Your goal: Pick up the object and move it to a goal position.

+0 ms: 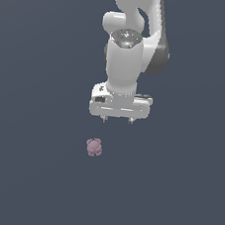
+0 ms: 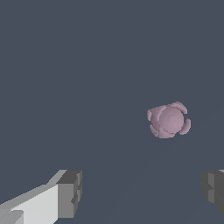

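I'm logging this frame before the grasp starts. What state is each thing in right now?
hand: open, empty, fingers spread wide, held apart from the object.
pink object: loose and ungrasped, untouched by the hand, off toward the exterior view's left of it.
arm: reaching in from the top of the exterior view, its hand pointing downward in that picture.
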Controlling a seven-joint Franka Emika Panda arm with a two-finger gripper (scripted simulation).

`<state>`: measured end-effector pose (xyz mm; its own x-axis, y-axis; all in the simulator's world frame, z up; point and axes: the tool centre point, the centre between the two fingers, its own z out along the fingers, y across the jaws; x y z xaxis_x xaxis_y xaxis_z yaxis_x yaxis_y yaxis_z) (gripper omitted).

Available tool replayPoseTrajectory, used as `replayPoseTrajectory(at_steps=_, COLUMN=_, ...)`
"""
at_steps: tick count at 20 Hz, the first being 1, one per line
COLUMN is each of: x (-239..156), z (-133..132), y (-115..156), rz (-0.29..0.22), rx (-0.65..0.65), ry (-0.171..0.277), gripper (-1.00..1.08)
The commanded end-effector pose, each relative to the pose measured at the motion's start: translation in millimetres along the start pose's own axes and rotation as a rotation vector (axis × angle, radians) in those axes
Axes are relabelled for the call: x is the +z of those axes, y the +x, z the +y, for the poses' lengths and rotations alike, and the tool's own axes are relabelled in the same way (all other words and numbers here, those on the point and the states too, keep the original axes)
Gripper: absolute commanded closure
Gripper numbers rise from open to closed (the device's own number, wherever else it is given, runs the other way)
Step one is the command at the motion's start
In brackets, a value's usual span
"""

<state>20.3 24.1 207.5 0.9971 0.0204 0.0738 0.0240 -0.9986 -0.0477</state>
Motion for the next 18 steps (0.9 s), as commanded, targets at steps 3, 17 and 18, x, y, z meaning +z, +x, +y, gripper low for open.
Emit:
replayPoseTrajectory(at_steps=3, x=0.0, z=0.1, y=0.4, rz=0.000, rx=-0.003, ry=0.000, gripper=-0.92)
replayPoseTrajectory(at_steps=17, x=45.2, z=38.0, y=20.1, rz=-0.030, rx=-0.109, ry=-0.020, gripper=-0.92)
replayPoseTrajectory(at_steps=18, x=51.7, z=43.4, y=22.2, rz=-0.035, rx=-0.123, ry=-0.023, gripper=-0.92)
